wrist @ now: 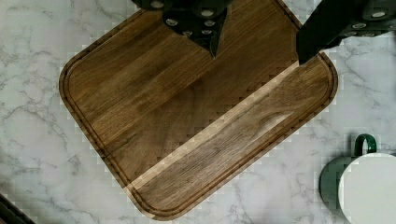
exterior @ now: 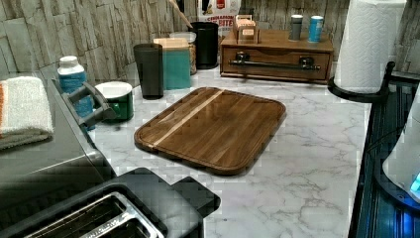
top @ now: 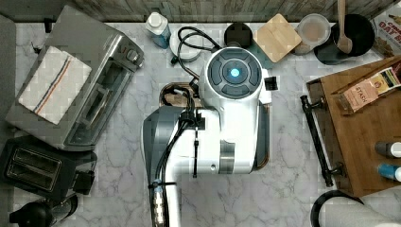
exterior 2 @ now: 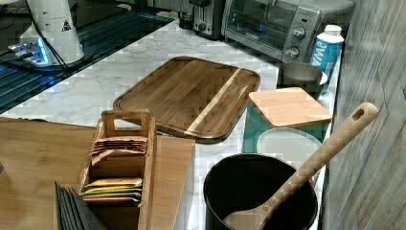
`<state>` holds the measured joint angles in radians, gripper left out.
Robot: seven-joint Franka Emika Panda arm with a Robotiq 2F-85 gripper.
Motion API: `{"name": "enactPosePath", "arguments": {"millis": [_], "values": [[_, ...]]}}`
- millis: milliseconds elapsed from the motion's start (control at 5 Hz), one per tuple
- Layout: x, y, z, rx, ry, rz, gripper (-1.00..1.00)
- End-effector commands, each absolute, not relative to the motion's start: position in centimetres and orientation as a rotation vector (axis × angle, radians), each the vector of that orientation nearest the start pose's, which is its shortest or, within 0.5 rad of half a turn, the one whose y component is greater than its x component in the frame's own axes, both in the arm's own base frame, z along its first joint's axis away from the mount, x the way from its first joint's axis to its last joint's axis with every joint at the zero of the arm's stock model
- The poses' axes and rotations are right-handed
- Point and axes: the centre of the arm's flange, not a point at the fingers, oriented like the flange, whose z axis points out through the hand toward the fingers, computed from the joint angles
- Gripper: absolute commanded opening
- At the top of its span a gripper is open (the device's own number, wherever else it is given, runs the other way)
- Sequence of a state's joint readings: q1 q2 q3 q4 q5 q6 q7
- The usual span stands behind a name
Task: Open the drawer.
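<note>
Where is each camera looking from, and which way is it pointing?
Top view: overhead, looking straight down; the robot arm covers the cutting board.
Left view: low by the toaster, facing across the cutting board to the drawer; arm base at its right edge.
Right view: on the cabinet top by the tea box, facing back to the toaster oven; arm base far off.
Wrist view: looking down past the open end effector.
Left, right and wrist views share the cutting board.
</note>
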<state>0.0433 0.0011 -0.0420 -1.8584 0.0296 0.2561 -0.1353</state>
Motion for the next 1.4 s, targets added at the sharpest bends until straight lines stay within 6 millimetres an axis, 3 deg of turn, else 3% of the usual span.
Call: {"name": "enactPosePath", "arguments": {"millis": [200,400,600,1000,1400], "values": [[55.8,-0.2,50.7,-2.948,1.021,0.07,1.0],[54.1,-1.0,51.5,-2.991,0.847,0.152,1.0],[51.7,-2.9,51.0,-3.063,0.554,0.117,1.0],[49.2,-9.5,48.6,-3.101,0.131,0.126,1.0],[47.8,-16.6,45.7,-3.115,-0.166,0.105,1.0]]}}
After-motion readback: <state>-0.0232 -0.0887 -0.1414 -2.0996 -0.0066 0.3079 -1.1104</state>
